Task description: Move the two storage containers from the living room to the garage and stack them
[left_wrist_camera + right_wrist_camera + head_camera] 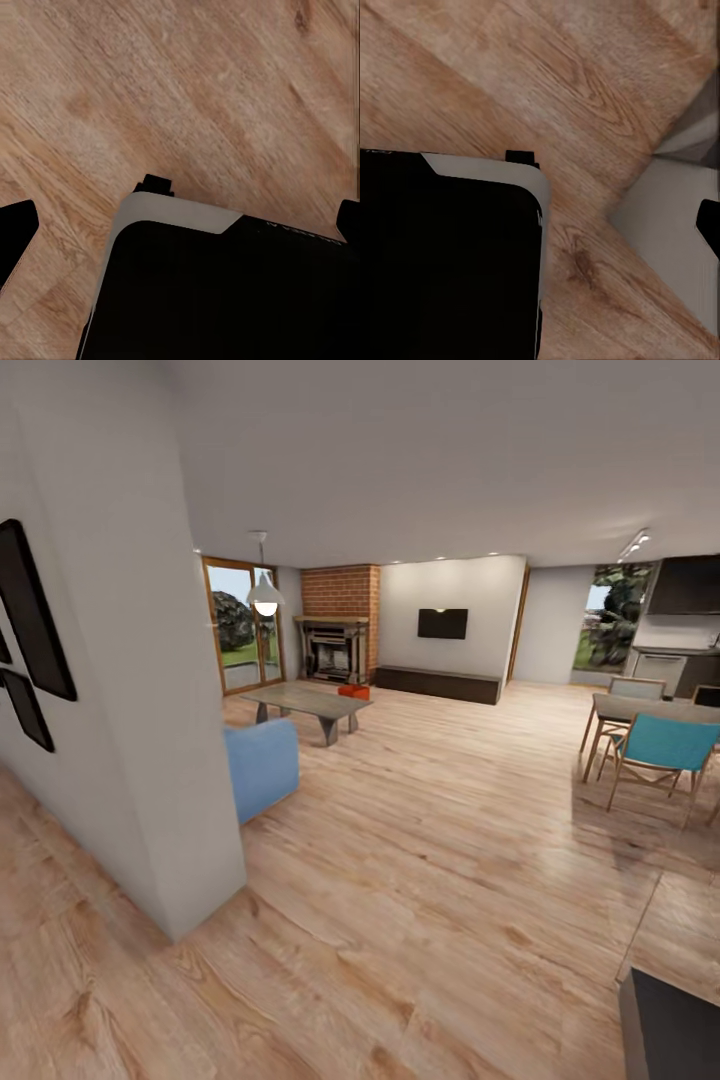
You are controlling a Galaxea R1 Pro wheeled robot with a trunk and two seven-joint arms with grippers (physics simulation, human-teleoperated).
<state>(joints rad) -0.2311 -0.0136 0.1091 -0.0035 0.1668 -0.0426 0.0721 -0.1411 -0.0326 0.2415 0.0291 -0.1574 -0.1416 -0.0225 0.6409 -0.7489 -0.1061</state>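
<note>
red-orange storage container (353, 691) lies far across the living room, beside the coffee table (308, 704).

- The living room floor (430, 840) is light wood plank, grain and knots plain to see, with a soft sheen where light falls on it.
- The walls (130, 690) look like smooth matt paint, pale beige-white.
- The fireplace (340, 622) is faced in rough red brick, with a dark firebox.
- The sofa (262, 765) end looks like soft blue cloth, matt.
- The coffee table (308, 703) has a dull grey-brown wooden top.
- The storage container (353, 691) beside it is plain red-orange, seemingly plastic; too small to judge its finish.
- The chair (662, 745) has a teal cloth back on a light wooden frame.
- In both wrist views, the robot's base (225, 292) is matt black with a smooth pale grey edge.
</note>
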